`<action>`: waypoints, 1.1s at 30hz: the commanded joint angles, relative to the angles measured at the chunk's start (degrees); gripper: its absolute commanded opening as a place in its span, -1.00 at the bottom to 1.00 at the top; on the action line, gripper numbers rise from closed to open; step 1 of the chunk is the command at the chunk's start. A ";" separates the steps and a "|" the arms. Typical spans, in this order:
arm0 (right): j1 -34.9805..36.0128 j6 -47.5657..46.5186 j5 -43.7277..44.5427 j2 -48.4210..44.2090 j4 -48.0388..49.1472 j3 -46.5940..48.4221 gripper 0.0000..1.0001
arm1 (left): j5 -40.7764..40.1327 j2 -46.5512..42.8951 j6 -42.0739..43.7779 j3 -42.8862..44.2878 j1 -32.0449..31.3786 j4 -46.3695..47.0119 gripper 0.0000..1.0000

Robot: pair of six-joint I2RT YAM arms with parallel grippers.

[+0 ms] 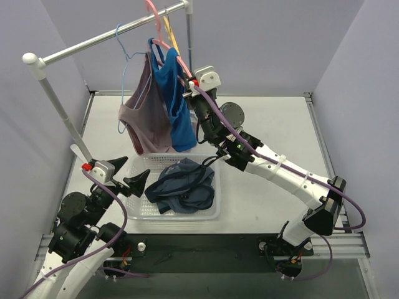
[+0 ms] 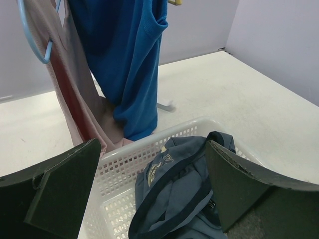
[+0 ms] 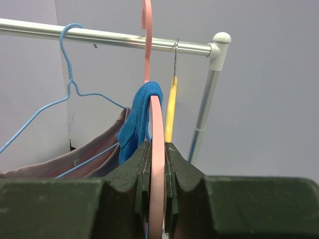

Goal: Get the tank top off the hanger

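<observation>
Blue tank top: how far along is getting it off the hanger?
Done: the right pincer is shut on the pink hanger, and a dark garment already lies in the basket. In hand: the blue tank top hangs by its strap on that hanger. Left: pull the top free; the left pincer is open and empty by the basket.

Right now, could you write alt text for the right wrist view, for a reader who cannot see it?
The right gripper is shut on a pink hanger, seen edge-on, with the strap of a blue tank top draped over it. A yellow hanger hangs just behind, from a metal rail.
</observation>
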 commanded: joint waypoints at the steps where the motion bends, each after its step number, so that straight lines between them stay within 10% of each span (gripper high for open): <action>1: -0.70 -2.50 0.75 -3.83 10.30 1.76 -1.00 | 0.69 0.64 -0.52 0.00 0.46 2.62 0.94; 12: -2.98 -5.58 0.58 -3.65 11.26 2.64 -1.00 | 0.51 1.35 -0.52 0.00 0.46 2.53 0.95; 33: -10.89 16.47 -14.10 -11.47 12.49 -6.15 -1.00 | 0.69 7.85 -2.55 9.14 0.37 1.74 0.95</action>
